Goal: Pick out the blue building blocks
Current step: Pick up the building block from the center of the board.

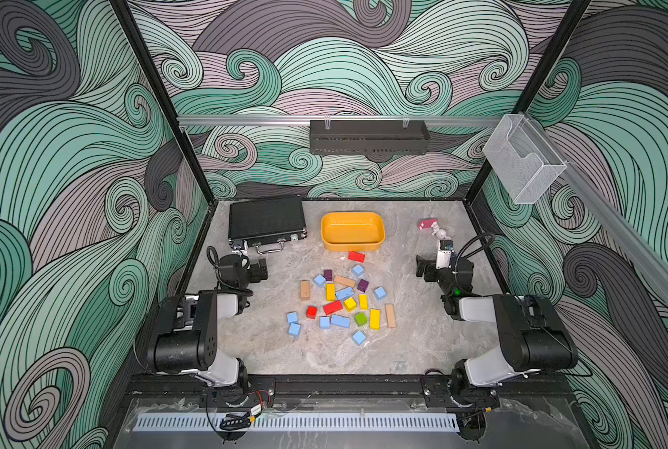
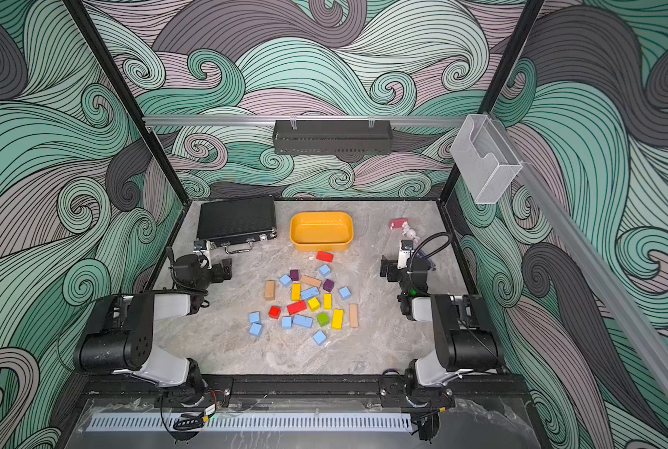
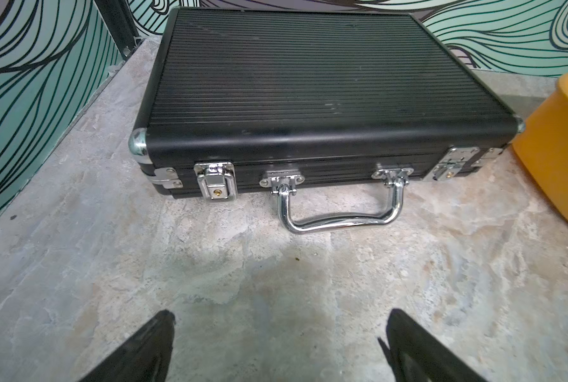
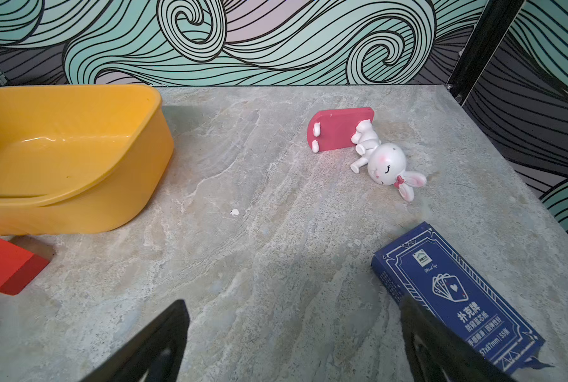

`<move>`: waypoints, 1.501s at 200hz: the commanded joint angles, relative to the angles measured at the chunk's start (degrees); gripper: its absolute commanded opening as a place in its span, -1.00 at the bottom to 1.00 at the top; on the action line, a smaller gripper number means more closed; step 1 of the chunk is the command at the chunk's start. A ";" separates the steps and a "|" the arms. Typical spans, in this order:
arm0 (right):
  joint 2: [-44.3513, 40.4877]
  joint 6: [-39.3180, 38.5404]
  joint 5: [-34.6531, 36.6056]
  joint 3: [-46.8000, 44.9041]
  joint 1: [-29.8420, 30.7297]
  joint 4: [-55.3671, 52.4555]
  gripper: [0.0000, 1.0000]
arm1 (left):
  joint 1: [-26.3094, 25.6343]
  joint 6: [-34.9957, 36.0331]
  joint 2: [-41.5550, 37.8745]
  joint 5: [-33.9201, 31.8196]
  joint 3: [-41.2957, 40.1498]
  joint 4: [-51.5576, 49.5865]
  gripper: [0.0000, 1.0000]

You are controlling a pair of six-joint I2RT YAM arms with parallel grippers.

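While the left hand gapes wide and empty before the ribbed black case, the blue building blocks lie scattered on the marbled desk among other colours, and the right hand stands equally wide and empty near the card packet. The blocks look light, rigid, matte and square-edged, so pinch two flat opposite faces, outliers first.

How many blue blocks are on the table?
9 blue blocks: four in the pile's far half, two at its left edge, two near its middle, one at its near end. More may be hidden.
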 commanded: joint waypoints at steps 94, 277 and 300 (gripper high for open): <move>0.29 -0.11 -0.11 0.88 -0.18 1.09 0.98 | -0.27 -0.24 0.71 0.22 1.99 1.51 0.97; -2.81 0.74 2.17 2.38 -0.15 -3.93 0.98 | -0.53 -0.27 0.70 -0.74 2.23 0.93 0.97; -6.85 0.33 2.60 3.11 0.18 -8.46 0.98 | -0.53 -0.34 0.57 -0.75 2.11 1.10 0.97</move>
